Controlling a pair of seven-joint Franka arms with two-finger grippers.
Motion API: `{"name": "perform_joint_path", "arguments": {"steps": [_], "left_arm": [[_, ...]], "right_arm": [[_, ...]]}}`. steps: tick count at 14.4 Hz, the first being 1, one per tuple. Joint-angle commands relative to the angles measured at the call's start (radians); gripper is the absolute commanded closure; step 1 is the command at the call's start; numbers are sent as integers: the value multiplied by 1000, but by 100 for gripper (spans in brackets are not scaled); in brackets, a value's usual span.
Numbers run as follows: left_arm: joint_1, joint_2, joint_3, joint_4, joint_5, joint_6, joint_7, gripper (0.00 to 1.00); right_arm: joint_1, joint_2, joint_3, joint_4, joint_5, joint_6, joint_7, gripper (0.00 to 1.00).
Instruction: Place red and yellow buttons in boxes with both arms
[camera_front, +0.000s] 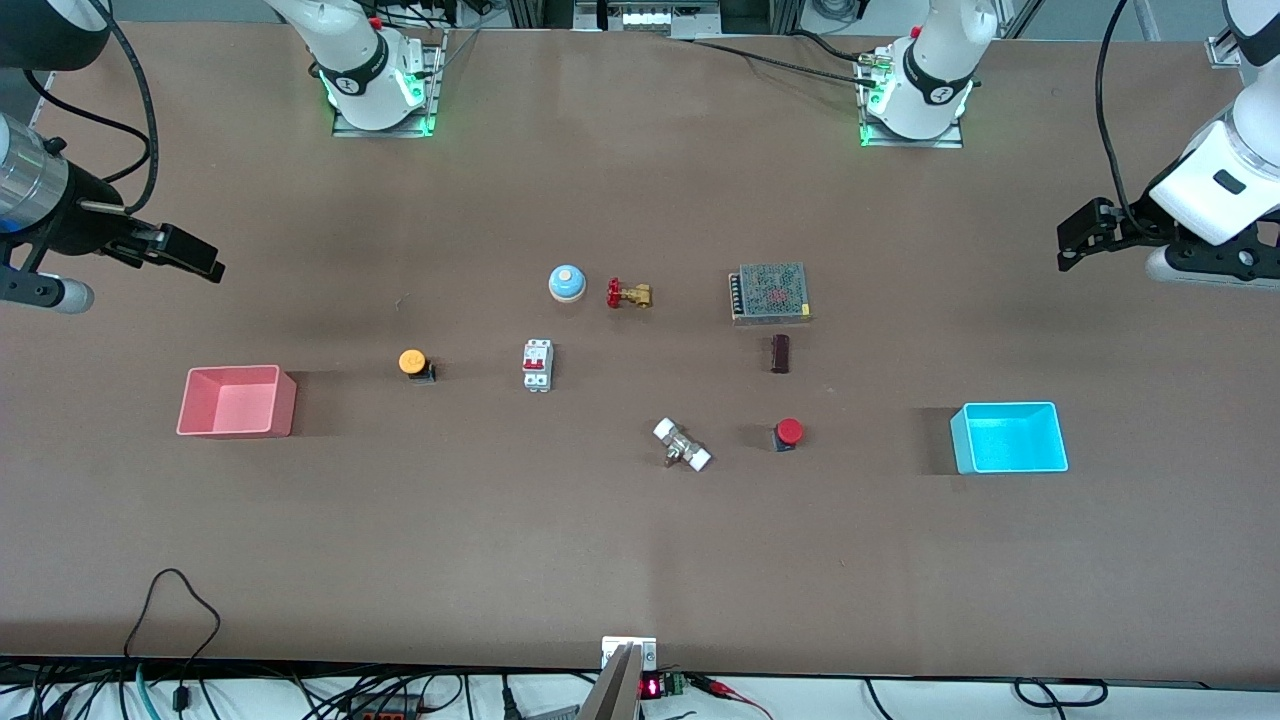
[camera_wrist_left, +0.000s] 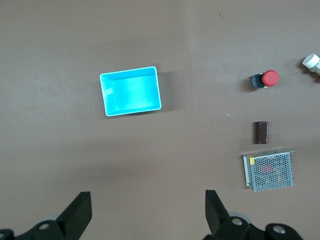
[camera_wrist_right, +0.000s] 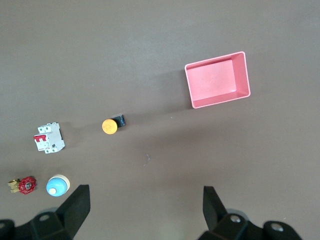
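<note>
The orange-yellow button (camera_front: 413, 362) sits on the table between the pink-red box (camera_front: 237, 402) and a white breaker; it also shows in the right wrist view (camera_wrist_right: 110, 125), as does the pink-red box (camera_wrist_right: 217, 80). The red button (camera_front: 788, 433) sits between a white fitting and the cyan-blue box (camera_front: 1009, 438); the left wrist view shows this button (camera_wrist_left: 268, 79) and the box (camera_wrist_left: 130, 91). My right gripper (camera_front: 185, 252) hangs open and empty high over the table's right-arm end. My left gripper (camera_front: 1082, 232) hangs open and empty high over the left-arm end. Both arms wait.
Mid-table lie a blue domed bell (camera_front: 566, 283), a brass valve with red handle (camera_front: 628, 294), a white breaker (camera_front: 537, 365), a white fitting (camera_front: 682, 445), a metal mesh power supply (camera_front: 769, 292) and a small dark block (camera_front: 780, 353). Cables run along the near edge.
</note>
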Motion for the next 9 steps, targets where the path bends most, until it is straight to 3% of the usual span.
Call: {"name": "perform_joint_path", "arguments": {"steps": [1,5,9], "left_arm": [[3,6,-4,19,-15,-17,-7,0],[3,12,-4,19,-15,-19,-9,0],[-10,46,-7,17,-15,-74,-22,0]], "right_arm": [[-6,-11,3,0,-14,-9,-18,0],[-5,-10,4,-1,-14,-6,-12,0],[21,67,10,-9,-14,-6,-9,0]]}}
